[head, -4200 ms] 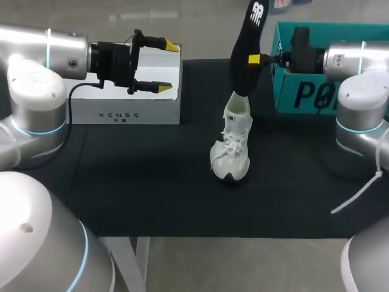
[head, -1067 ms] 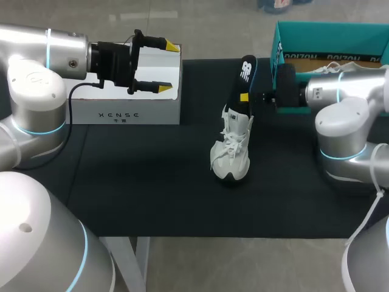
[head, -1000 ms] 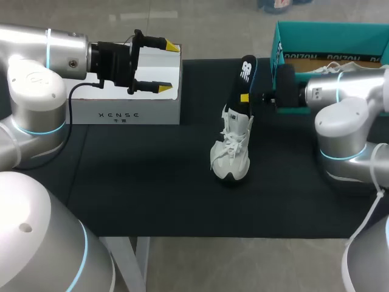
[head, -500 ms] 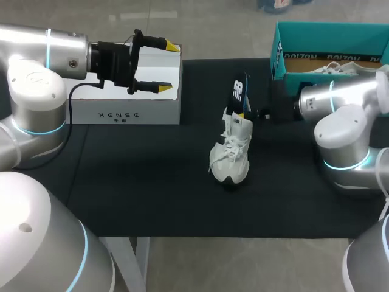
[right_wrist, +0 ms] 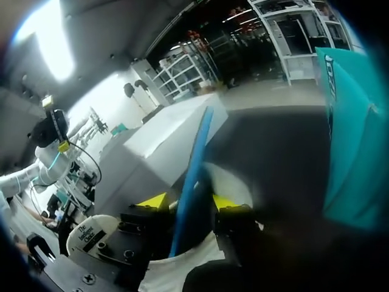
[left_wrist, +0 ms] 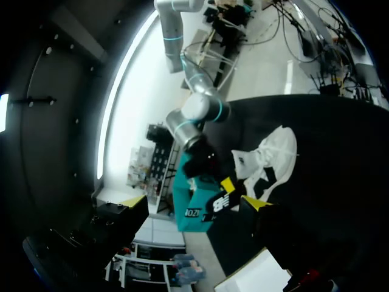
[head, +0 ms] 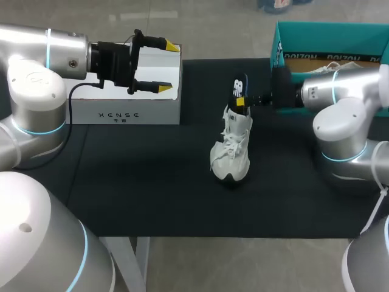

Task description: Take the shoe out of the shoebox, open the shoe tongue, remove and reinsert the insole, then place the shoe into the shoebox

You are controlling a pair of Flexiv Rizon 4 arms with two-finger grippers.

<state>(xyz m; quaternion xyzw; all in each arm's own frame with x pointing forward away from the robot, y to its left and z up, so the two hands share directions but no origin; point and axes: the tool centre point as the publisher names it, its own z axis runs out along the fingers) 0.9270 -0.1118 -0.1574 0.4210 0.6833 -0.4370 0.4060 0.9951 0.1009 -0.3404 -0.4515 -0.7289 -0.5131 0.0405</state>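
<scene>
Your right end effector point(head: 242, 102), clamped on the insole point(head: 239, 87), could topple the unheld shoe point(head: 231, 152) beneath it if pushed.

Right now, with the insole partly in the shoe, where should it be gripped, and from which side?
Grip the insole on its upper end standing out of the shoe, from the shoebox side, jaws across its flat faces: it stands thin and upright.
</scene>
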